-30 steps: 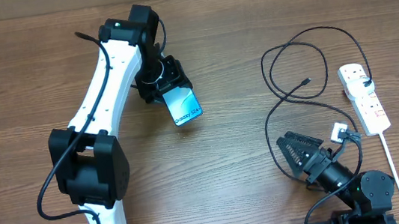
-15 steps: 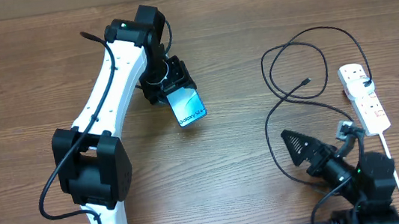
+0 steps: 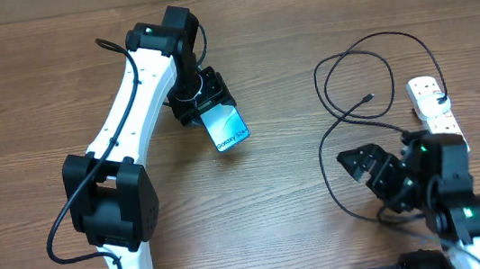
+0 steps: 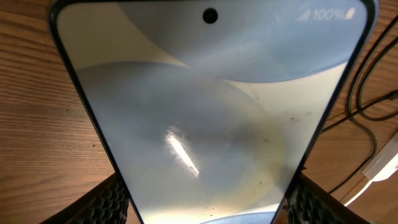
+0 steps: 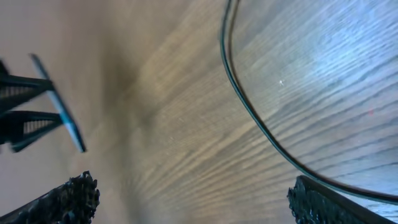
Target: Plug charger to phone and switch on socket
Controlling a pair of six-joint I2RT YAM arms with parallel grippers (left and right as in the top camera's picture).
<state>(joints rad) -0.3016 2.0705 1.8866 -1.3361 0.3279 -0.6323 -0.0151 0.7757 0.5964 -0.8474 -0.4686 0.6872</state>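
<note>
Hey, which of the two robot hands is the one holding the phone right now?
The left hand: its fingers clamp the sides of the phone. The right hand stands open and empty near the black charger cable.

Phone [image 4: 211, 124] fills most of the frame, screen lit pale blue-grey, wide end up. Punch-hole camera at top centre, "100%" at upper right, 1 glare streak mid-screen. Left gripper [image 4: 205, 208] jaws clamp it from both sides: black ribbed fingers [image 4: 112, 202] touch the edges at lower left and lower right. Wood tabletop [image 4: 43, 124] either side. Black charger [image 4: 356, 87] cable runs down the right edge; white piece [image 4: 384, 167] lower right, too cropped to identify.
</note>
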